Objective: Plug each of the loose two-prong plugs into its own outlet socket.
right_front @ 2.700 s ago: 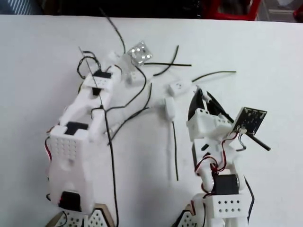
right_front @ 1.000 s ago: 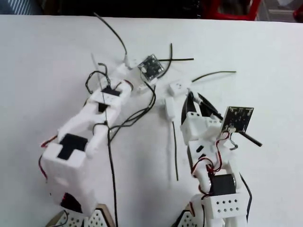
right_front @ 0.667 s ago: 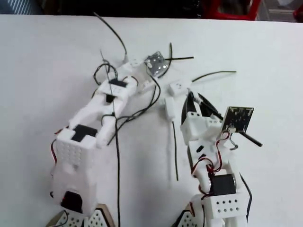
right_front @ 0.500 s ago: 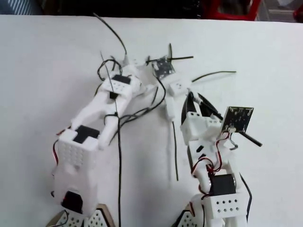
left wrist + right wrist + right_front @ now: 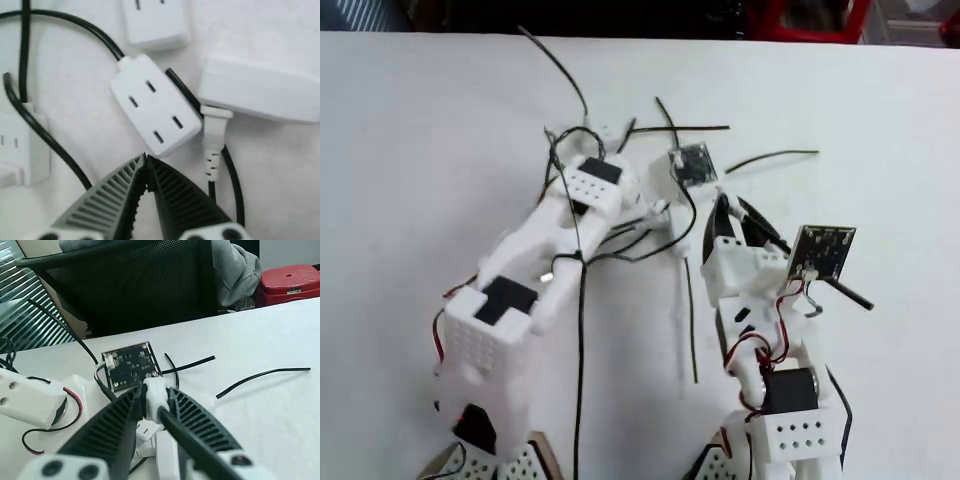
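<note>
**One plug pinched, sockets beneath the left arm**

The right gripper (image 5: 156, 392) pinched a white plug (image 5: 157, 406) between its ribbed black jaws. The plug was a smooth moulded body, and its prongs were hidden. A dark cord ran back from it along one jaw. From above, this gripper (image 5: 735, 213) hung right of centre over the bench (image 5: 440, 120).

The left arm stretched from the near left to the middle of the bench. There its left gripper (image 5: 146, 162) hung with its jaws pressed together on nothing, just short of an outlet block (image 5: 155, 112). That block was white and rounded, lay at a slant and showed two pairs of slots, all unfilled. Two more outlet blocks (image 5: 156, 22) lay close by, both cut off at the edges.

A second plug (image 5: 215, 131) — white, with a ribbed collar and a black cord (image 5: 234, 185) — pointed its nose at a larger white block (image 5: 260, 90). Whether it was seated there could not be told.

A circuit board (image 5: 131, 365) stood beyond the held plug — its markings were too small to read.
</note>
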